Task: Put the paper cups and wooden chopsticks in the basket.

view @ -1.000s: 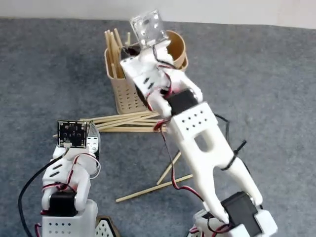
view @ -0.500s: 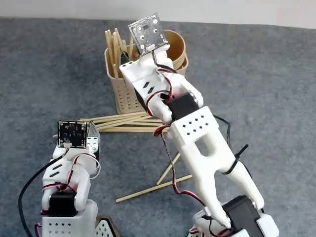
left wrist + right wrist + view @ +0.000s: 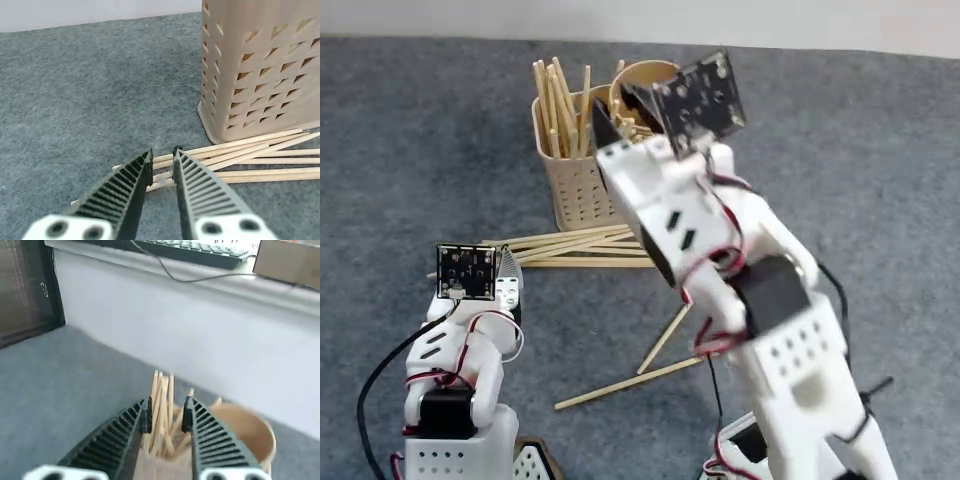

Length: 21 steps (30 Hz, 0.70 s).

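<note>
Item: clearing of paper cups and wooden chopsticks into one basket, part done. Basket [image 3: 575, 190]: tan, perforated, upright at the far side of the grey-covered bench [image 3: 880, 180]. Contents: a sheaf of chopsticks [image 3: 560, 105] standing on end, and a paper cup [image 3: 642, 72] beside them whose rim shows above the basket wall; whether more cups are nested in it cannot be told. Outstanding stock: a bundle of chopsticks [image 3: 575, 248] lying flat against the foot of the basket, and two loose chopsticks [image 3: 630, 385] nearer the arm bases, one lying aslant, the other [image 3: 665, 338] angled up toward the bundle. Left pincer [image 3: 162, 152]: over the bench, pointing at the near ends of the bundle, jaws parted by a narrow gap, holding nothing; whether its tips are above the stick ends or touching them cannot be told. Right pincer [image 3: 166, 415]: raised above the basket mouth, jaws a little apart and empty, the standing chopsticks seen through the gap. Step in hand, by judgement: the cups look settled, and the work is on the chopsticks not yet in the basket. Next move, by judgement: the right pincer needs to settle around the next chopstick and close. The sticks are thin and lie flat on a soft cover, so the jaws must go low. A stick gripped by its end is likely to droop, so it needs a high lift to clear the rim.
</note>
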Each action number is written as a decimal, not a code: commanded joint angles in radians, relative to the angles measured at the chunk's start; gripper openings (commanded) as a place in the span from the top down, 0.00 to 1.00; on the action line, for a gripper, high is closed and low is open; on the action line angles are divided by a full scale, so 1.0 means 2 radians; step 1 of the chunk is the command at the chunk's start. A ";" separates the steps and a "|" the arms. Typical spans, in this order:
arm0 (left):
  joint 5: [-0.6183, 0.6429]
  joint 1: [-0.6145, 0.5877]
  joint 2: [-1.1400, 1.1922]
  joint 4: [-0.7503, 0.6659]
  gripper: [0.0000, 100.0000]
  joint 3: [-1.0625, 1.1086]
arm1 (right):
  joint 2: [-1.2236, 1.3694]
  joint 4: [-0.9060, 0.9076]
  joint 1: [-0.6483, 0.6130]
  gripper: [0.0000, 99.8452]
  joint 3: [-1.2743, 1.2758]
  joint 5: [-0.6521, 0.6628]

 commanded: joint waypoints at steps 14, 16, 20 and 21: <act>-0.005 -0.006 -0.004 -0.011 0.92 -0.002 | -0.040 0.209 0.193 0.89 0.068 0.002; -0.005 -0.006 -0.004 -0.011 0.92 -0.002 | -0.039 0.204 0.199 0.89 0.099 0.002; -0.005 -0.006 -0.004 -0.011 0.92 -0.002 | -0.009 0.165 0.208 0.89 0.143 -0.034; -0.005 -0.006 -0.004 -0.011 0.92 -0.001 | 0.007 0.158 0.212 0.89 0.149 -0.041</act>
